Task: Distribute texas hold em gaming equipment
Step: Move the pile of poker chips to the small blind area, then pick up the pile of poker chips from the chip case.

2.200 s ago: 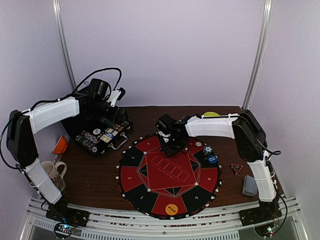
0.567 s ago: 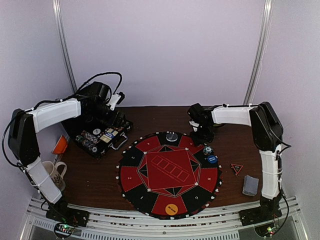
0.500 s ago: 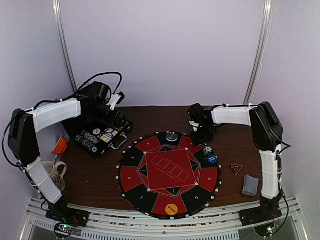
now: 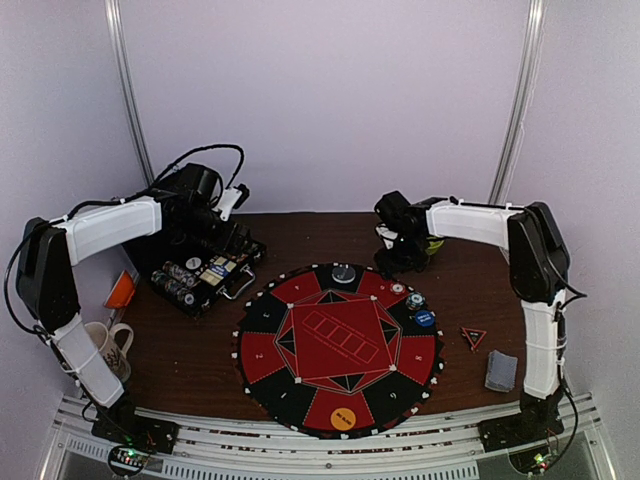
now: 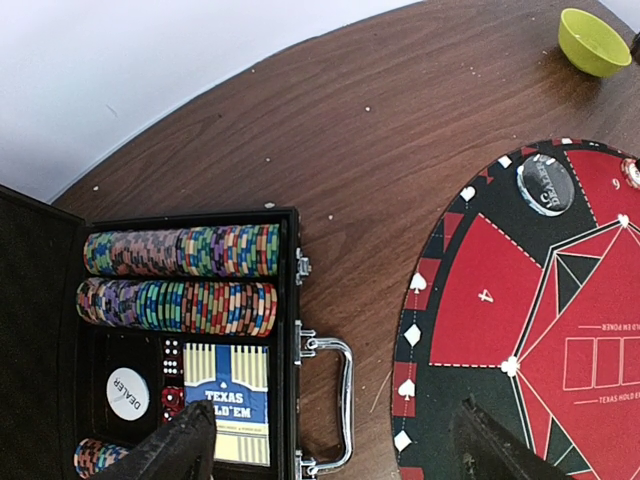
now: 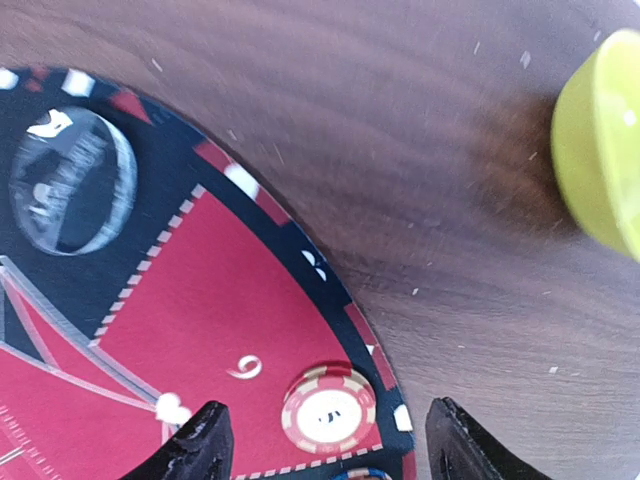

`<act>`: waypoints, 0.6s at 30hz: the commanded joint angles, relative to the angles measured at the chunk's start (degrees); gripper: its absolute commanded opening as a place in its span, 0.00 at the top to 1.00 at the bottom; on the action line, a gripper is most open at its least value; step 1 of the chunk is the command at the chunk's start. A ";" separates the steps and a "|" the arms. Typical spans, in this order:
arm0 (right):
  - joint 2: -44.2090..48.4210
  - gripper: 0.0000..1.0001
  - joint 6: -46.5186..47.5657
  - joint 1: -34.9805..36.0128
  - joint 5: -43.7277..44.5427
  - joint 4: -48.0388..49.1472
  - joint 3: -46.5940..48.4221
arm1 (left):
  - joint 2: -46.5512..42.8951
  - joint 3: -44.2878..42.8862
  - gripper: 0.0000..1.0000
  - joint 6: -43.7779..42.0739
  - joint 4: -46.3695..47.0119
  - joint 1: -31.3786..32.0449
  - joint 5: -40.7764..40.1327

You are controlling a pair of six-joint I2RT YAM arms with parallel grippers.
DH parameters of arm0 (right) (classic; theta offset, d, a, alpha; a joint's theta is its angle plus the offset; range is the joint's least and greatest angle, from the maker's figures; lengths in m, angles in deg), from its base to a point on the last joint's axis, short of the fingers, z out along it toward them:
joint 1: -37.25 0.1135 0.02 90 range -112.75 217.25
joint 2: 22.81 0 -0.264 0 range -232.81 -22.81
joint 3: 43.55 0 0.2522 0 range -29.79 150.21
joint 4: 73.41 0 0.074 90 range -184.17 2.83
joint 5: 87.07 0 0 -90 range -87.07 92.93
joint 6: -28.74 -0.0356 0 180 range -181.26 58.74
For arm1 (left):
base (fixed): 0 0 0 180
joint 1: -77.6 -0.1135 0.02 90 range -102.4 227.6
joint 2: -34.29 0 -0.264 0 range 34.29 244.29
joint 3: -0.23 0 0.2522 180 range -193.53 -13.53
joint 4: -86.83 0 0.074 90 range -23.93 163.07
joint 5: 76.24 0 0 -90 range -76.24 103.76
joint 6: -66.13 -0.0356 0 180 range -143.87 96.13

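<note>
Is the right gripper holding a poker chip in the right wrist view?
No: the right gripper is open, its fingers clear of the red-and-cream poker chip lying flat on the mat.

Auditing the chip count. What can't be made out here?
Right wrist: lettering on the clear disc is blurred; the lime bowl is cut by the right edge; a blue disc barely shows at the bottom edge.
Left wrist: in the case, the lowest chip row is cut off by the bottom edge.
Top: the bowl is mostly hidden behind the right arm; the chip stack is too small to count.
</note>
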 commanded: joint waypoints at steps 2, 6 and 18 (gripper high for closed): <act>9.78 0.31 2.10 -0.31 -1.31 1.89 2.43 | -0.84 0.24 0.16 -0.50 1.20 -0.48 1.50; 15.92 0.29 4.73 -0.26 -0.43 3.33 1.63 | -1.31 0.30 0.16 2.54 -0.42 -1.12 0.19; 27.27 0.26 13.90 -0.35 0.71 8.21 -9.42 | -5.60 6.25 0.37 15.29 -15.72 -6.38 -12.43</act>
